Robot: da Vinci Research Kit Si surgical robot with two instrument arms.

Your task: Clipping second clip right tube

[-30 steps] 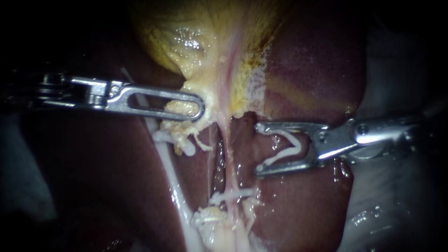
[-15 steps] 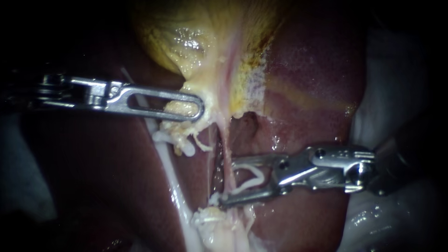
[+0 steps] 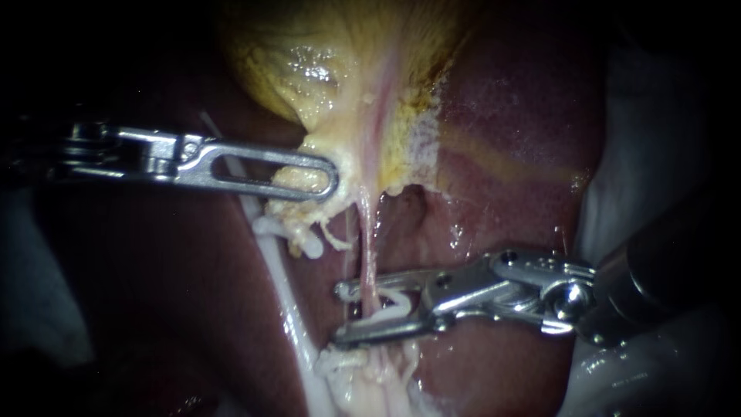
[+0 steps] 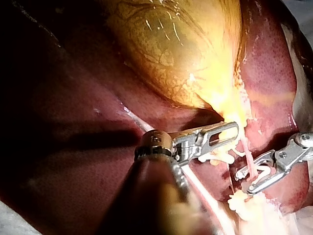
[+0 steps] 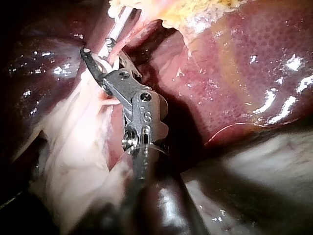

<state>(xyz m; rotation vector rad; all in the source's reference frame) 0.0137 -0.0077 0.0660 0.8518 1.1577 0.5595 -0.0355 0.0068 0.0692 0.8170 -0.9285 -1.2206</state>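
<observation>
My left instrument [image 3: 324, 174], a slim steel shaft lying almost level, enters from the left — its looped jaws pinch the pale neck of the glistening yellow gallbladder [image 3: 332, 69]. Just below, the thin pink right tube [image 3: 368, 247] runs down over the dark red liver [image 3: 509, 131]. My right instrument [image 3: 343, 313] reaches in nearly level from the right, jaws standing apart astride that tube — a bent white clip [image 3: 395, 303] gripped between them.

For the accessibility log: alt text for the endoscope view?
The right instrument holds a white clip between its jaws, astride a thin pink tube below the yellow gallbladder. The left instrument grips the gallbladder's lower end, over dark red liver.
</observation>
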